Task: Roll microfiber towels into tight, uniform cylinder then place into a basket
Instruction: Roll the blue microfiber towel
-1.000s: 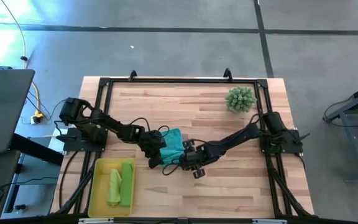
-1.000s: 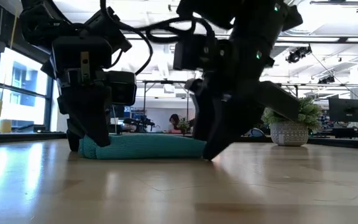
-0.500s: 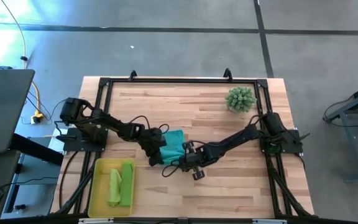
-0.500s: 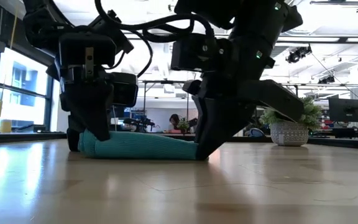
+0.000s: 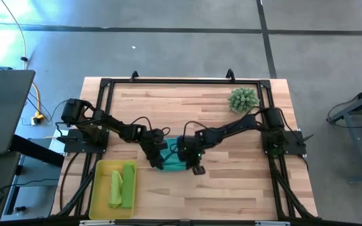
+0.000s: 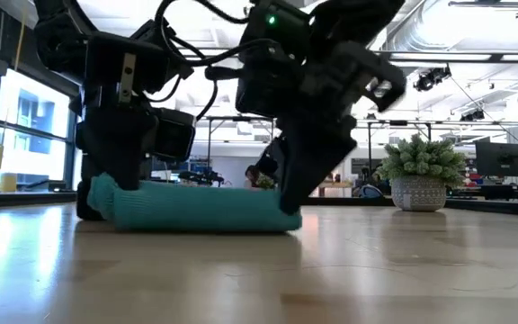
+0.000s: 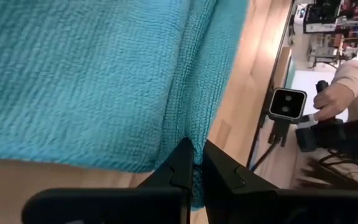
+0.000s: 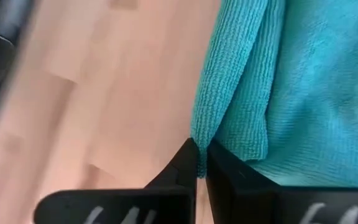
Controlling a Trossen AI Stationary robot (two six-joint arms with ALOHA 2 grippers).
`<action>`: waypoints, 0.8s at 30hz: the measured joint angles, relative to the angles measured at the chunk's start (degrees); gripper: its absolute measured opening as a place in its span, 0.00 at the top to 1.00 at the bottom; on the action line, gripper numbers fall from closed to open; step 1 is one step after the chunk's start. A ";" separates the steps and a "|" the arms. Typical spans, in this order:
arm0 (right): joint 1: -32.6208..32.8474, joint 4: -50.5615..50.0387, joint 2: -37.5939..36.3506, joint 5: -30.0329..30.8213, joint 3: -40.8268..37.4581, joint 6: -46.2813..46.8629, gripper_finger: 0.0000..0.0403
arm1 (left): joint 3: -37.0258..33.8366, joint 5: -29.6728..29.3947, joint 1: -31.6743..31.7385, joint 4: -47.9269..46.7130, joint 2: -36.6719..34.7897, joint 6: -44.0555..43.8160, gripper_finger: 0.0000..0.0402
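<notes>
The teal towel (image 6: 196, 209) lies folded near the table's middle, not yet rolled up. The left gripper (image 5: 155, 156) pinches its left end and the right gripper (image 5: 192, 157) its right end; the basket (image 5: 95, 188) sits near-left, closer to the left arm.

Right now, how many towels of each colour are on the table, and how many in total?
Lime green towels: 2, both in the yellow basket
Teal towel: 1, on the table between the left gripper and the right gripper, each shut on one edge of it
Total: 3 towels
</notes>
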 joint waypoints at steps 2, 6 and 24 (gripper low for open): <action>-1.22 1.27 0.00 -3.85 0.00 1.48 1.00 | -0.16 0.56 -0.11 -0.33 -0.49 -0.79 0.98; -2.72 2.06 0.02 -6.28 0.11 4.03 1.00 | -0.37 -0.45 -0.36 -1.54 -1.75 -2.53 0.98; -2.69 -2.69 0.00 4.04 0.24 6.04 0.86 | 0.07 -22.08 -4.75 -7.02 -1.89 -1.41 0.98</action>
